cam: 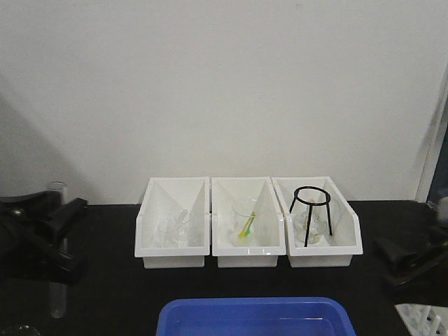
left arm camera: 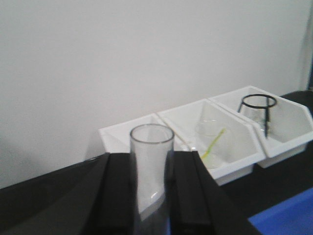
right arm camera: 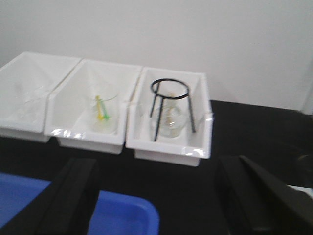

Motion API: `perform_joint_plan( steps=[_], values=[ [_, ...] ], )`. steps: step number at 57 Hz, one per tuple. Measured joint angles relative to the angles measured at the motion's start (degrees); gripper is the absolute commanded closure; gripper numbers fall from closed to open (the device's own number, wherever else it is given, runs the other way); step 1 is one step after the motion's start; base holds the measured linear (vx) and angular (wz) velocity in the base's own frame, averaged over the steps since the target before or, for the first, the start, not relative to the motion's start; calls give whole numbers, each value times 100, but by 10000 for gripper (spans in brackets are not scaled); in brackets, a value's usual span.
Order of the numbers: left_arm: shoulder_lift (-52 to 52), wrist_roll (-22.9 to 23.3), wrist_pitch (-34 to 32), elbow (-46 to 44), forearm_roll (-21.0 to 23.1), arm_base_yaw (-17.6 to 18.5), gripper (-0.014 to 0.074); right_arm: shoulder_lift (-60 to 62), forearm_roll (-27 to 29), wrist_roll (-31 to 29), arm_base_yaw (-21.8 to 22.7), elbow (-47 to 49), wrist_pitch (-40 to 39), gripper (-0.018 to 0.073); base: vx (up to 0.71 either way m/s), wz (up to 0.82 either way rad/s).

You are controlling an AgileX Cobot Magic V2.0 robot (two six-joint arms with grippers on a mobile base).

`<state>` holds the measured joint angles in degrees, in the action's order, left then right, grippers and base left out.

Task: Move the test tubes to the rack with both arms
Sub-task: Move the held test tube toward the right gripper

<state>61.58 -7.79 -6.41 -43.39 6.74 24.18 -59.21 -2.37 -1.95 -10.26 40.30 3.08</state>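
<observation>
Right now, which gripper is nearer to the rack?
Right. The right gripper hangs open near the rack, on the same side. The left gripper, shut on a test tube, is on the opposite side, beyond the blue tray.

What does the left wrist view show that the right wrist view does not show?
Only the left wrist view: a test tube held upright in the left gripper. Only the right wrist view: the right gripper, open and empty. Both: three white bins, the black ring stand and the blue tray.
</observation>
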Motion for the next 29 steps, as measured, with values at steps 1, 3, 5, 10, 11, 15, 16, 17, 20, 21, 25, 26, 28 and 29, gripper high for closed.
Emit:
perform_joint_plan(
  steps=[1,3,5,10,11,15,16,17,20,21,25,26,28,29],
  values=[
    [71,45,-65,0,0,67,617,-56,0,-8,-132,0,-34,10,0,0],
    [212,138,-231,0,-4,265,617,-196,0,-23,-352,0,-118,10,0,0],
    [324,221,-403,0,-4,420,617,-362,0,-21,-613,0,-220,10,0,0],
    [580,430,-851,0,-4,782,617,-712,0,-21,-1160,0,-564,10,0,0],
    [639,484,-912,0,-4,831,617,-764,0,-21,-1241,0,-623,10,0,0],
    [812,647,-1169,0,-27,1085,617,-1035,0,-21,-1664,0,-955,10,0,0],
    [843,679,-1200,0,-41,1127,617,-1081,0,-21,-1735,0,-1013,10,0,0],
    [884,723,-1236,0,-71,1188,617,-1145,0,-21,-1838,0,-1100,10,0,0],
    [970,850,-1311,0,-166,1337,617,-1286,0,-21,-2065,0,-1284,10,0,0],
    [987,885,-1319,0,-194,1372,617,-1339,0,-21,-2155,0,-1357,10,0,0],
    [1017,1066,-1351,0,-387,1545,617,-1500,0,22,-2408,0,-1578,10,0,0],
    [1017,1096,-1357,0,-430,1573,617,-1524,0,35,-2452,0,-1610,10,0,0],
    [1017,1177,-1386,0,-554,1640,617,-1571,0,81,-2552,0,-1674,10,0,0],
    [1017,1202,-1414,0,-593,1674,617,-1595,0,114,-2607,0,-1710,10,0,0]
  ],
)
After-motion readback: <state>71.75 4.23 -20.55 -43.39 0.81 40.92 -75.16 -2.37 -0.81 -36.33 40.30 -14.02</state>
